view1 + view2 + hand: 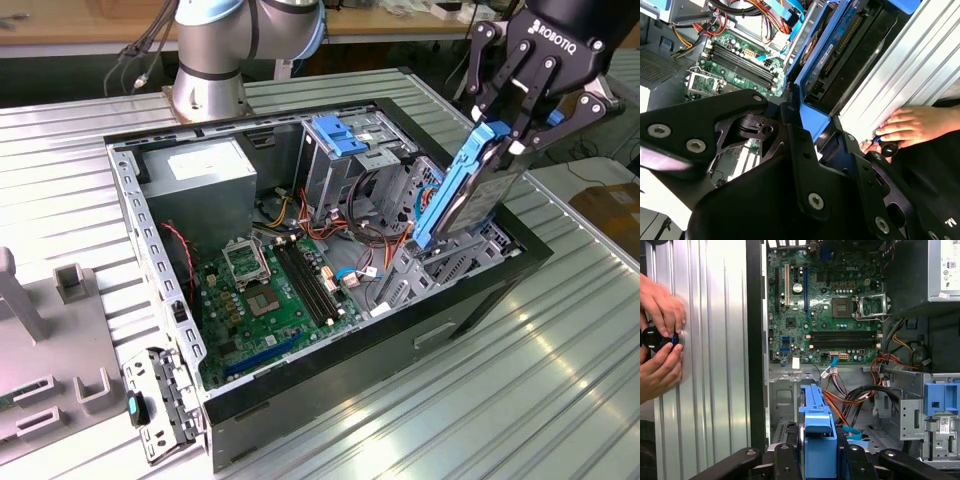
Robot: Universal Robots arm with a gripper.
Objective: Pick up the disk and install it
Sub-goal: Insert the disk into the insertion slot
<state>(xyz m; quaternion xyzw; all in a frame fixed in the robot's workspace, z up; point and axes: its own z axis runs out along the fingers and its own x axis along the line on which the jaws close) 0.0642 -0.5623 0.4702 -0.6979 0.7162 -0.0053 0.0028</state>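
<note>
My gripper (510, 135) is shut on the disk (470, 195), a dark drive framed by blue rails. In the exterior view it holds the disk by its upper end, tilted steeply, with the lower end dipping into the drive bay (450, 262) at the right end of the open computer case (400, 350). In the second wrist view the disk (840, 45) slants away from the black fingers (790, 125) toward the case edge. In the first wrist view the blue carrier (817, 430) stands between the fingers, over the bay's metal floor.
Inside the case lie a green motherboard (270, 290), a grey power supply box (200, 175), a blue latch plate (335, 135) and loose cables (860, 400). A person's hands (660, 305) hold a black knob (652, 337) on the ribbed table beside the case. Grey fixtures (40, 350) stand at the exterior view's left.
</note>
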